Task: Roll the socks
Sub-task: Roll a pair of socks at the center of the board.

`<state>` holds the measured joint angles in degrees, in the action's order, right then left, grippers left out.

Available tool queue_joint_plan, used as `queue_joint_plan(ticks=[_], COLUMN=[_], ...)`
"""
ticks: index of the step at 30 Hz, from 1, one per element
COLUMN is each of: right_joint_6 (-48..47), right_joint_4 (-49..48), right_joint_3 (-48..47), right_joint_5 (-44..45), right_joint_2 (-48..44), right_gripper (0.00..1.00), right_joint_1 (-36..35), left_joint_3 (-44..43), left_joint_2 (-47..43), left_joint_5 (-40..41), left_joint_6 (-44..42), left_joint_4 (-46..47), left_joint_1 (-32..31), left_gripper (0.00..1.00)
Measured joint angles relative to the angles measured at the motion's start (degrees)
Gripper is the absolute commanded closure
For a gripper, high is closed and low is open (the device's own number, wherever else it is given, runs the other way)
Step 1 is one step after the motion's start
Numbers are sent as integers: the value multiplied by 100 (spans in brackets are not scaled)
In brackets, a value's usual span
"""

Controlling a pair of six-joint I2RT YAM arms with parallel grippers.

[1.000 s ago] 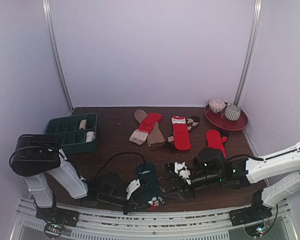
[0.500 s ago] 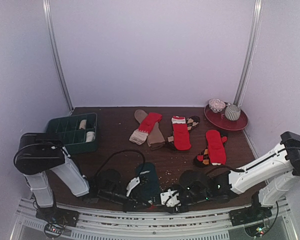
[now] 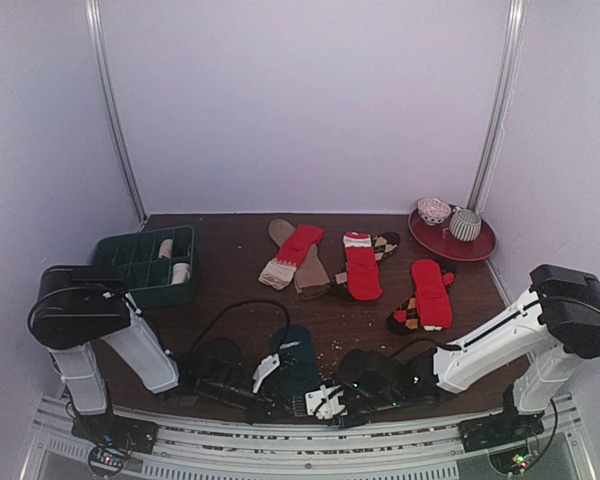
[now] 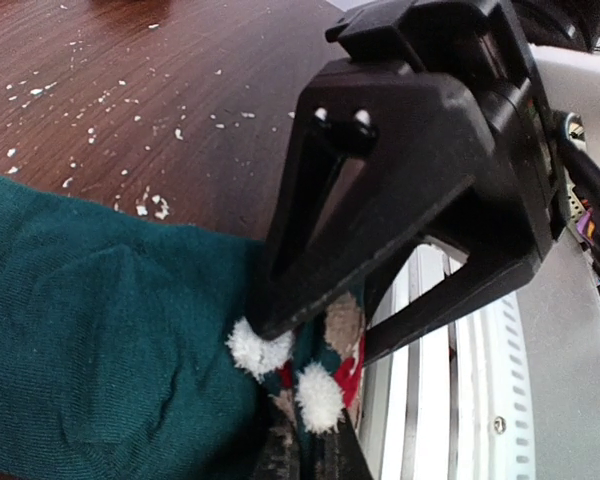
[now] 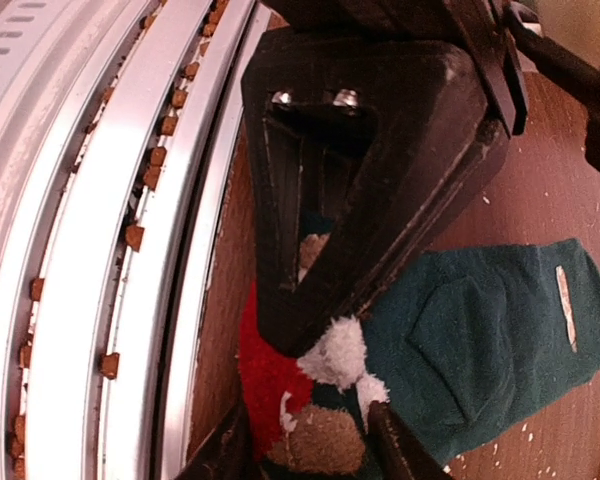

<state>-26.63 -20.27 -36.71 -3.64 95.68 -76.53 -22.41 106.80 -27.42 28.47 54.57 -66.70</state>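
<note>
Enclosure: plain pale walls (image 3: 300, 100) on three sides, with a metal upright in each back corner.

Surface (image 3: 230, 290): dark brown wood grain, bounded at the near edge by a ribbed aluminium rail (image 3: 280, 440).

Back left: dark green compartment tray (image 3: 120, 262) holding two pale rolled socks (image 3: 180, 272).

Back right: red plate (image 3: 475, 247) carrying two patterned rolled bundles (image 3: 465, 224).

Mid-surface, lying flat: three red socks (image 3: 362, 270). The left one lies across a brown sock (image 3: 310, 275); the other two lie over argyle ones.

Dark teal sock (image 3: 298, 365): flat at the near edge between the two arms, toe pointing away, cuff at the rail. The cuff carries white pom-poms (image 4: 320, 395) and red and tan patches.

Left hand (image 4: 305, 450): fingers pressed together, pinching the cuff end of the dark teal sock.

Right hand (image 5: 305, 455): fingers spread either side of the same cuff, not closed on it.

White specks (image 4: 80, 90) are scattered over the wood beyond the sock.
</note>
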Motion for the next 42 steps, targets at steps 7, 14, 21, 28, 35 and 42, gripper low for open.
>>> queue_joint_plan(ticks=[7,14,21,28,35,42], right_joint_6=[411,1189,1174,448,59,-66], right_joint_4=[236,308,313,234,481,417], right_joint_3=[-264,-269,450,492,334,221], right_joint_5=[-11,-308,50,129,120,122], right_joint_2=[205,205,-868,-1729,-953,-623], right_gripper=[87,74,62,58,59,62], right_joint_1=[26,140,140,31,-155,-160], left_joint_3=[-28,-236,-535,-520,-522,-518], left_joint_2=[-15,-188,28,101,111,111], left_joint_5=[9,74,-92,-310,-380,-389], left_joint_6=[-7,-179,-249,-208,-144,-144], left_joint_4=[-35,-656,-754,-734,-726,-726], left_joint_1=[2,9,22,109,131,136], left_gripper=[100,100,100,100,100,100])
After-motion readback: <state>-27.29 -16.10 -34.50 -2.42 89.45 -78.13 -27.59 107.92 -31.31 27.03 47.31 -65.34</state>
